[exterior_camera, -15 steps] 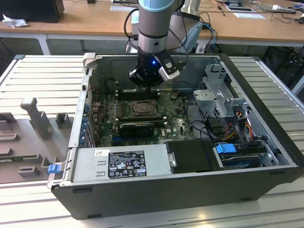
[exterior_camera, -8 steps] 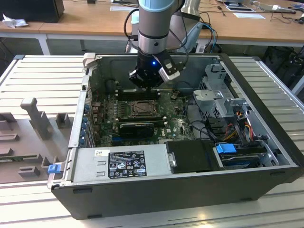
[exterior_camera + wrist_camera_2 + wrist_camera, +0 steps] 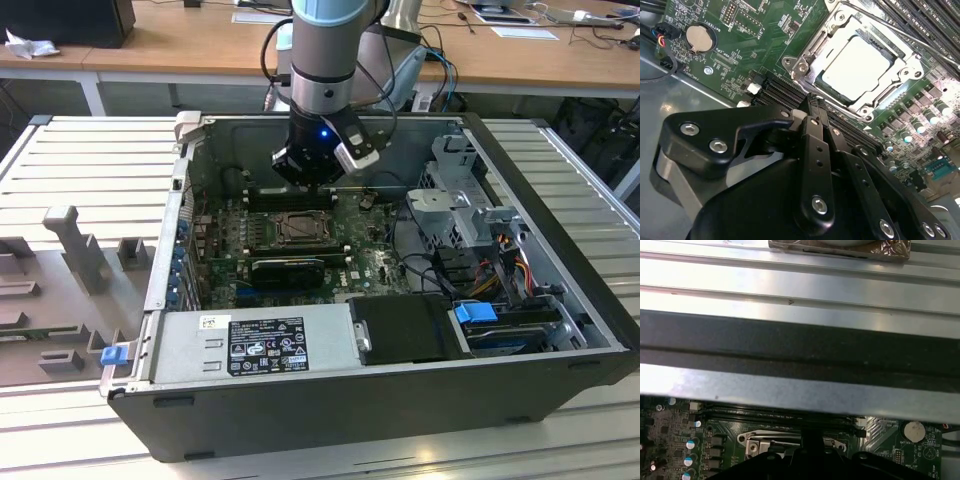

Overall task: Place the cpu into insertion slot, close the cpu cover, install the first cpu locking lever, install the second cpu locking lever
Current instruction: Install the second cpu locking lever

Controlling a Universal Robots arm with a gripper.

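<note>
The cpu [image 3: 855,67] lies flat in the insertion slot [image 3: 300,228], its pale metal top showing. The cpu cover [image 3: 807,62] rests down around it as a silvery frame. A thin lever rod [image 3: 920,42] runs along one side of the socket; I cannot tell whether it is latched. In the exterior view my gripper [image 3: 308,182] hangs just above and behind the socket inside the open case. In the second wrist view the gripper [image 3: 811,102] is shut with nothing in it, its tips near a corner of the socket. The socket's frame [image 3: 790,442] peeks above the gripper body in the first wrist view.
Black memory slots [image 3: 925,15] and a long black card [image 3: 288,268] flank the socket. A coin battery [image 3: 699,36] sits on the green board. The case wall [image 3: 800,345] stands close by. A power supply [image 3: 250,340] and drive cage [image 3: 460,200] fill the case's near and right parts.
</note>
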